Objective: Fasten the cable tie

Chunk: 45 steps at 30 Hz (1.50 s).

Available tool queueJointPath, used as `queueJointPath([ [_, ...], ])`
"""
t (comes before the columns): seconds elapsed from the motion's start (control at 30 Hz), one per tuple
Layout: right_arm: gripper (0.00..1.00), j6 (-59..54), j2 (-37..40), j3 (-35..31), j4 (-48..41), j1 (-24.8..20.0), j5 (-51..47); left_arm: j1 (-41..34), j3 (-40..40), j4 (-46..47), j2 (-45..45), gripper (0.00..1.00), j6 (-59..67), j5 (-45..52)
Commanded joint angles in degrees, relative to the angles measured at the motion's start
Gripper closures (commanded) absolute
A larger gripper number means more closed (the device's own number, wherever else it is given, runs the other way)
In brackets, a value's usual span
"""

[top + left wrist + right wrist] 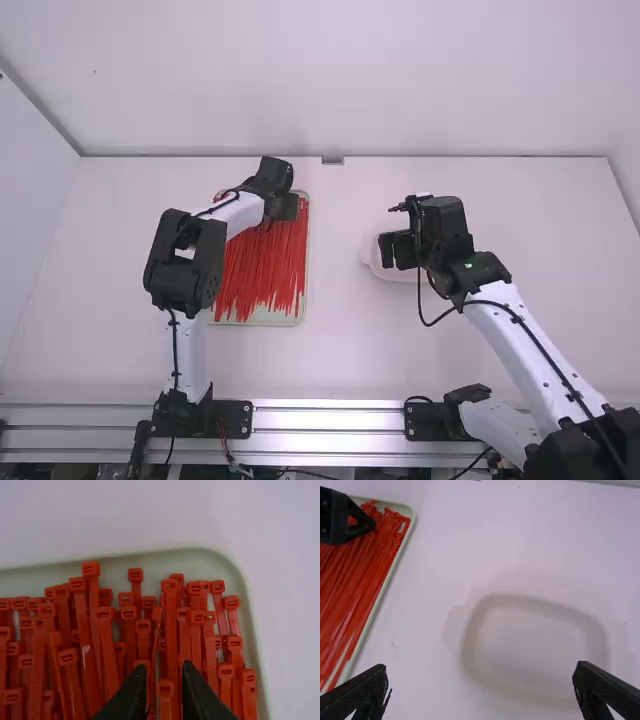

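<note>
Many cable ties (95, 625) lie under left claw (162, 666), narrowly parted, perhaps straddling one.

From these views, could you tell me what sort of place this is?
Probably a robotics lab bench: the left arm and right arm, a white table, a tray of red cable ties.

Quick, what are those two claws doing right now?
Left gripper: slightly open, down among the red cable ties.
Right gripper: wide open, holding nothing.
</note>
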State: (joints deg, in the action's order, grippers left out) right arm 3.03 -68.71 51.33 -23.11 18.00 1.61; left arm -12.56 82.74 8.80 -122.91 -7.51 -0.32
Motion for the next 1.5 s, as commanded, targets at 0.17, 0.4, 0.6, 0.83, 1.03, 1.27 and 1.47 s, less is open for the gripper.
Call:
queueJointPath([
  [0.17, 0.02, 0.0, 0.9, -0.3, 0.0, 0.0, 0.1, -0.5, -2.6, -0.7, -0.8, 0.79, 0.9, -0.8],
  [0.4, 0.02, 0.0, 0.9, -0.3, -0.1, 0.0, 0.1, -0.6, -2.7, -0.7, -0.8, 0.79, 0.9, -0.7],
  [0.6, 0.02, 0.0, 0.9, -0.3, 0.0, 0.0, 0.1, -0.6, -2.7, -1.6, -0.8, 0.79, 0.9, -0.7],
  [0.83, 0.02, -0.1, 0.9, -0.3, -0.1, 0.0, 0.1, -0.6, -2.7, -1.8, -0.9, 0.8, 0.9, -0.8],
  [1.03, 0.02, 0.0, 0.9, -0.3, -0.1, 0.0, 0.1, -0.6, -2.7, -2.1, -0.9, 0.8, 0.9, -0.8],
  [1.27, 0.02, 0.0, 0.9, -0.3, -0.1, 0.0, 0.1, -0.6, -2.7, -2.7, -0.9, 0.8, 1.6, -0.7],
  [1.47, 0.02, 0.0, 0.9, -0.3, -0.1, 0.0, 0.1, -0.6, -2.7, -2.6, -0.9, 0.8, 1.5, -0.7],
])
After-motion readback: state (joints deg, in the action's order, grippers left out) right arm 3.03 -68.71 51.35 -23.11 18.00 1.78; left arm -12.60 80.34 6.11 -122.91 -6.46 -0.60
